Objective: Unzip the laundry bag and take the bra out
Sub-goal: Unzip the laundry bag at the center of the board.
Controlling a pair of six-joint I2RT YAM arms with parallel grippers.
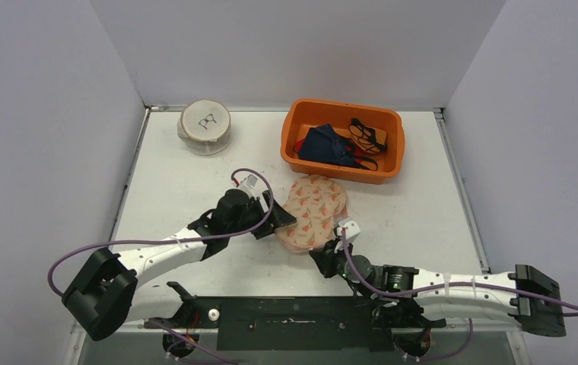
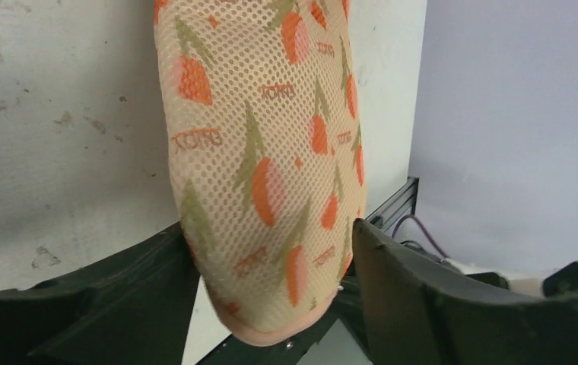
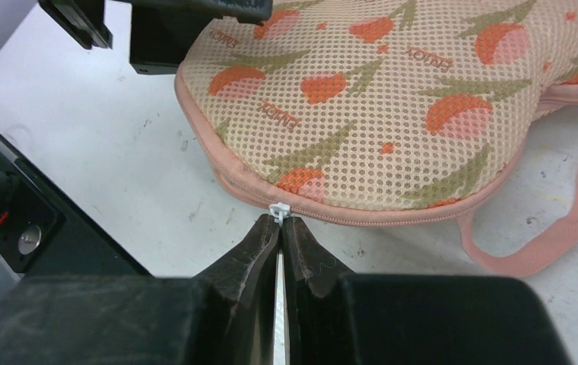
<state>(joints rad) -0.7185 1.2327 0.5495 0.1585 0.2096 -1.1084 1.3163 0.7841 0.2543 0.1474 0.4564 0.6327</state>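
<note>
The counter (image 1: 423,213) is white, scuffed and speckled, and plain pale grey-lilac walls (image 1: 286,46) close it in on three sides. A black base rail (image 1: 293,312) runs along the bottom of the overhead frame.

There are two pouches and one tub. The round white mesh pouch with a bra drawing on its lid (image 1: 205,127) sits in the upper left of the counter. The orange plastic tub (image 1: 347,104) sits at upper centre-right and holds one dark navy cloth (image 1: 328,144) and one black-and-orange strappy piece (image 1: 366,135).

The peach mesh laundry bag printed with orange tulips and green stems (image 1: 315,211) lies in the middle of the counter, just below the tub, with its near edge held up by the zip pull. It is padded and heart-like in outline, with pink piping around its edge. A pink zip (image 3: 392,219) runs along the seam and looks closed. A pink strap loop (image 3: 575,220) trails from the bag at the right of the right wrist frame.

The left tool (image 2: 271,228) is released. Its two black fingers stand spread on either side of the bag's rounded end.

The right tool (image 3: 279,222) is clenched, with its tips meeting right at the small white zip pull (image 3: 279,208). The pull's tab is nipped between the tips.
</note>
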